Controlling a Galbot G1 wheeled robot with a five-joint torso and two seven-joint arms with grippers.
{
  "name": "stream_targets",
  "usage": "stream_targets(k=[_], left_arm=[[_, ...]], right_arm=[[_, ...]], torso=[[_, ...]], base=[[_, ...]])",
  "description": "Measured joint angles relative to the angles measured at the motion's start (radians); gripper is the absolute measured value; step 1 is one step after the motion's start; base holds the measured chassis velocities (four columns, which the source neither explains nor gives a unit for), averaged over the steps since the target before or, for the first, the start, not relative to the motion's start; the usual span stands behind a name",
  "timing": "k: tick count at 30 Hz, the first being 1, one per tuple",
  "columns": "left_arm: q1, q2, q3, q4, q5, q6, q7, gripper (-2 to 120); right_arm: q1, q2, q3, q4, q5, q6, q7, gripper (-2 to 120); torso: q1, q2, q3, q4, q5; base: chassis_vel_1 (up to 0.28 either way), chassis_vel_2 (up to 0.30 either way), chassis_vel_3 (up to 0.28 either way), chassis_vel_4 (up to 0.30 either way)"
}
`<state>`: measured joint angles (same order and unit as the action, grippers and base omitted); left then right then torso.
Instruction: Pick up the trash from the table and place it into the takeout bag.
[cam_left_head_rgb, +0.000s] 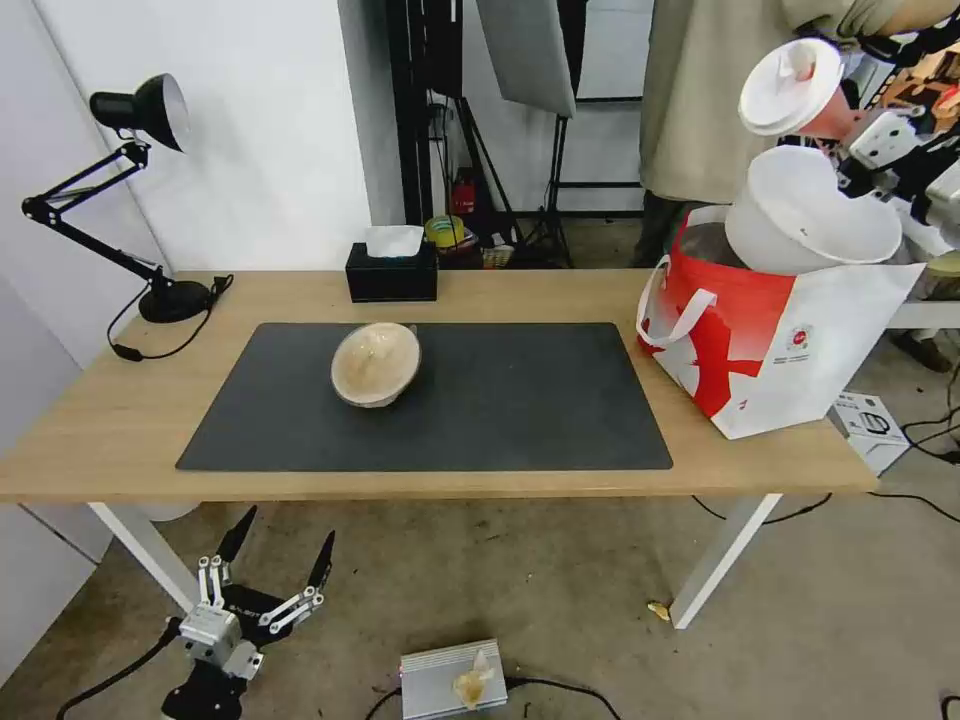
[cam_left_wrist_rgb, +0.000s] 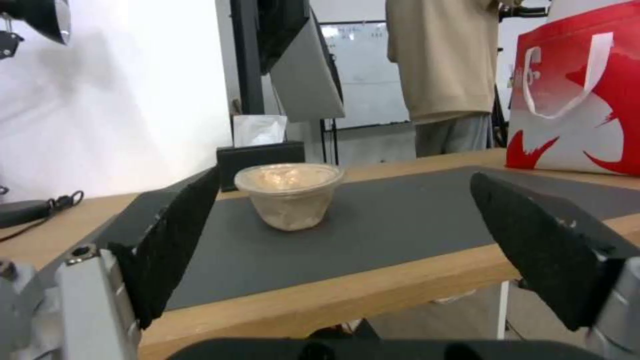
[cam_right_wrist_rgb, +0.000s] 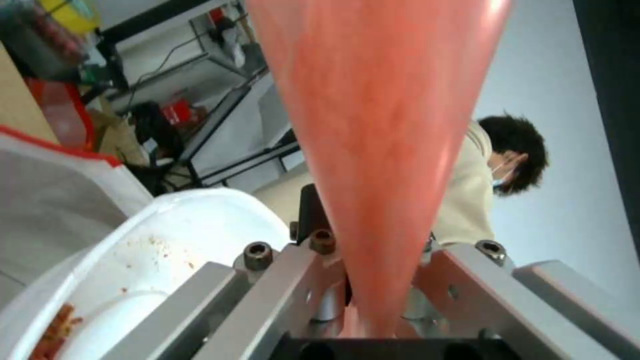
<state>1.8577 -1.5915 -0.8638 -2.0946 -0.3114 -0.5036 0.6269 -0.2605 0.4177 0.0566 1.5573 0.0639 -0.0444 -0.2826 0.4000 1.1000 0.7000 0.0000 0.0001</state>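
A studio-like lab: light stands (cam_left_head_rgb: 540, 190) and a whiteboard (cam_left_wrist_rgb: 367, 75) behind the table (cam_left_head_rgb: 120, 420), cables on bare floor

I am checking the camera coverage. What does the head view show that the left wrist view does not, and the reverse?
Head view alone: the right gripper holding the red drink cup with white lid above the large white round bowl resting in the bag's mouth.

Left wrist view alone: the open left gripper's black pads close up, in front of the desk's edge.

Both: the beige translucent bowl on the dark grey mat, the black tissue box, the red-and-white takeout bag.
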Motion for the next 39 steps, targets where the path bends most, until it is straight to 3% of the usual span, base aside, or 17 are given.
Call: stream_targets(k=[21, 39], left_arm=[[0.011, -0.001, 0.015, 0.005, 0.003, -0.011, 0.011, 100], [0.012, -0.001, 0.006, 0.024, -0.004, -0.028, 0.02, 100]], right_arm=[[0.055, 0.086, -0.059, -0.109, -0.253, 0.12, -0.038, 3], [0.075, 0.127, -0.044, -0.207, -0.431, 0.192, -0.051, 3]], torso=[[0.0, 0.0, 0.0, 0.0002, -0.0001], [0.0, 0.0, 0.0, 0.0001, -0.0001]], base=[[0.0, 0.0, 0.0, 0.0], [0.0, 0.0, 0.0, 0.0]])
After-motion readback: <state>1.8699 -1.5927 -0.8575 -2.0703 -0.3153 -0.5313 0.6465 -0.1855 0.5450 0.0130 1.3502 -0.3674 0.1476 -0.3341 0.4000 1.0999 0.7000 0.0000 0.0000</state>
